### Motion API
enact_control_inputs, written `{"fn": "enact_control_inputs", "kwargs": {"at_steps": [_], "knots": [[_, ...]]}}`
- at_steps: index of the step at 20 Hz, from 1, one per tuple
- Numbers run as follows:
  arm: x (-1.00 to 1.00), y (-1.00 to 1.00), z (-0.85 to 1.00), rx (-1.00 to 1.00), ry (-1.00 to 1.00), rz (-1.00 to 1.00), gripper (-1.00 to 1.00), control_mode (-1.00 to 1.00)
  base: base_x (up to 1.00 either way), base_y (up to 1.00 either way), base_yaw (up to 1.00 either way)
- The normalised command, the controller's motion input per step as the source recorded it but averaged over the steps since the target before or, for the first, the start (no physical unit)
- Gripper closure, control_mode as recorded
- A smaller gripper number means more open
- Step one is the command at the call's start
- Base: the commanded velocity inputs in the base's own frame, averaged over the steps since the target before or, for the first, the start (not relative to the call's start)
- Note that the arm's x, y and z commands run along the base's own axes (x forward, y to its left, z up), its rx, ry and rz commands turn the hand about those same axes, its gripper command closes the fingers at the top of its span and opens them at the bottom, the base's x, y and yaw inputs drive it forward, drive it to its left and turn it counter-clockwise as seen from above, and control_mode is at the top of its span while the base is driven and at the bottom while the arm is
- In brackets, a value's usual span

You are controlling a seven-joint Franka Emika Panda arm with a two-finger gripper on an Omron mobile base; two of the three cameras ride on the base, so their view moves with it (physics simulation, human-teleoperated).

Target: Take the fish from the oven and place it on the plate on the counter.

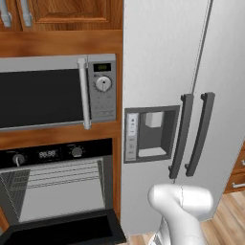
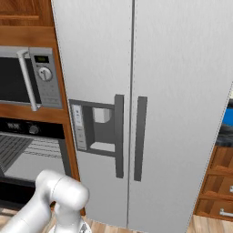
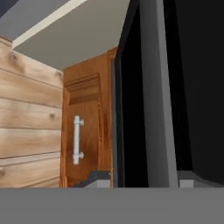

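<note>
The black oven (image 1: 57, 154) stands open under the microwave, its door (image 1: 62, 232) folded down and its wire racks (image 1: 62, 172) bare where I can see them. The fish is hidden. In the right base view the oven (image 2: 32, 129) is at the left edge. A sliver of the blue plate (image 2: 228, 117) shows at the far right on the dark counter (image 2: 226, 131). In the hand view my gripper (image 3: 144, 181) is open. Its two fingertips (image 3: 94, 178) stand apart with nothing between them, close to a dark panel with a grey edge (image 3: 155, 96).
A silver microwave (image 1: 57, 91) sits above the oven. The tall grey fridge (image 1: 182, 95) with two dark handles fills the right side. Wooden drawers (image 2: 218, 182) lie beyond it. In the hand view there are a wooden cabinet door with a white handle (image 3: 78, 140) and floor planks (image 3: 28, 122).
</note>
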Motion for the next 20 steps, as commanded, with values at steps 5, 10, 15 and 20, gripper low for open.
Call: {"fn": "enact_control_inputs", "kwargs": {"at_steps": [5, 10, 15, 20], "knots": [[-0.48, -0.02, 0.22, 0.01, -0.04, 0.0, -1.0, -1.0, 0.0, 0.0, 0.0], [-0.75, -0.13, 0.89, 0.1, -0.03, 0.0, -1.0, -1.0, 0.0, 0.0, 0.0], [-0.34, -0.03, 1.0, 0.09, -0.04, 0.0, -1.0, -1.0, 0.0, 0.0, 0.0], [-0.1, 0.0, 1.0, 0.08, -0.09, 0.0, -1.0, -1.0, 0.0, 0.0, 0.0]]}}
